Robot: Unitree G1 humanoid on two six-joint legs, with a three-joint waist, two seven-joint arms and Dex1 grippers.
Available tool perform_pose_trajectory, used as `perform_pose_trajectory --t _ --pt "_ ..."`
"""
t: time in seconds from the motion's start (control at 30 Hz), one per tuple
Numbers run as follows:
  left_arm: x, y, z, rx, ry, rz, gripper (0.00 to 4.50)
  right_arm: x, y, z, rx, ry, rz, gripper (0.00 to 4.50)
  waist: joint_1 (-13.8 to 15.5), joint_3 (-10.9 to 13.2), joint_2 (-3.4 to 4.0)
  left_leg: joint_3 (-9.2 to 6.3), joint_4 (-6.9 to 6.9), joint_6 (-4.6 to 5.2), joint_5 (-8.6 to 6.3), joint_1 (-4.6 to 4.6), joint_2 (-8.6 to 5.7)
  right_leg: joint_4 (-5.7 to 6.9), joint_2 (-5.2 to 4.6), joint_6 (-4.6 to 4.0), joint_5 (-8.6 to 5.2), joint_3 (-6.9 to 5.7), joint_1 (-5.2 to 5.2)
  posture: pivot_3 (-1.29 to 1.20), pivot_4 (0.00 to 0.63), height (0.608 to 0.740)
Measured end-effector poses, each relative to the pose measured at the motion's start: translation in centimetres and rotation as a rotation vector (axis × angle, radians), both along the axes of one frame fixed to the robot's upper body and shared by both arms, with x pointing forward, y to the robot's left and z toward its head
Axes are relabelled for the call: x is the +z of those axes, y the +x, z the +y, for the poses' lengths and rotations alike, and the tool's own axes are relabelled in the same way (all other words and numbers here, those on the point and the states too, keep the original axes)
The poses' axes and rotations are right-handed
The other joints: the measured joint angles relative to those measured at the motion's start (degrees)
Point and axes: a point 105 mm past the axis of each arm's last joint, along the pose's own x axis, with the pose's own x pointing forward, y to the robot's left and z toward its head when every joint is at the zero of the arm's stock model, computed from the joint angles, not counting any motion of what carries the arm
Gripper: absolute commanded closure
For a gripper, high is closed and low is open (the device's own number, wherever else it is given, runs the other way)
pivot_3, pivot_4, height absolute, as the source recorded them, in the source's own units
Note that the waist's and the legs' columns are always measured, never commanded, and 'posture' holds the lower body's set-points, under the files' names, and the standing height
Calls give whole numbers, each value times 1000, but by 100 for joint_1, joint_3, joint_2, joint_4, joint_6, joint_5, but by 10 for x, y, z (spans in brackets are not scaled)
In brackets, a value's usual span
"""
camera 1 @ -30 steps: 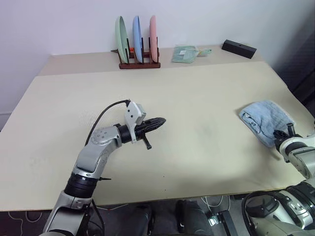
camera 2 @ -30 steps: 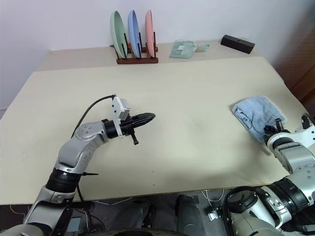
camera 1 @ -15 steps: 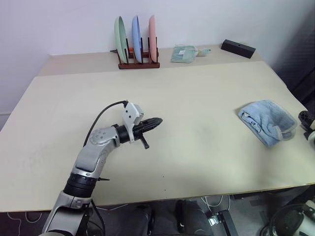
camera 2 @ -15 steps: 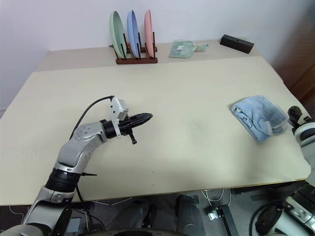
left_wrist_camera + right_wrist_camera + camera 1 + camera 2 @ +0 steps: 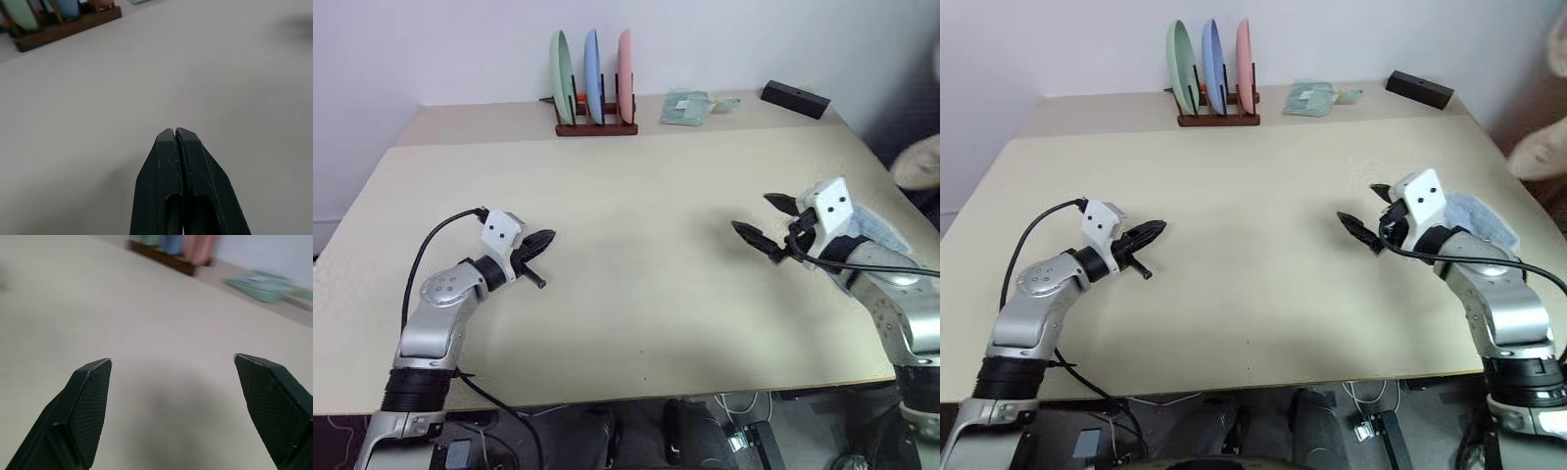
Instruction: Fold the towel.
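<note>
Above the near half of the tabletop (image 5: 636,294), we see both arms raised over bare surface, neither one carrying anything. The left end effector (image 5: 540,243) hangs toward the tabletop's left edge with its two black fingers pressed together into a single point, aimed across at the middle; we judge it parked out of the way rather than working. Opposite it, the right end effector (image 5: 1363,215) points inward from the right edge, its fingers (image 5: 90,401) spread wide apart with nothing between them, a stance we read as either just having let go or readying for a fresh hold.

The towel (image 5: 1477,215) lies against the tabletop's right edge, mostly hidden behind the right wrist, so that we make out just a rumpled patch of light blue terry beside the white housing. How neatly it lies, and whether any fold is finished, we cannot tell from what shows.

Farther back, on the narrower strip along the far edge, a wooden plate rack (image 5: 595,125) holds three plates upright, green, blue and pink, kept clear of the working area. A small mint-green cloth (image 5: 683,108) rests just to its right, and a black box (image 5: 795,98) sits near the far right corner. A blurred pale shape at the right margin we cannot identify.
</note>
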Motion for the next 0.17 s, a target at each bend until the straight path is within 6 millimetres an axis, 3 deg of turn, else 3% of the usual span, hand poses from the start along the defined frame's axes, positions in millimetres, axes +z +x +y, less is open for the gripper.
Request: perform_pose_trajectory --t 0.17 --pt "-5 -14 -5 9 -19 14 4500 -21 5 3 51 -6 66 431 -26 0 0 -1 -3 1 -1 3 1 -2 2 0 0 0 0 0 150 740"
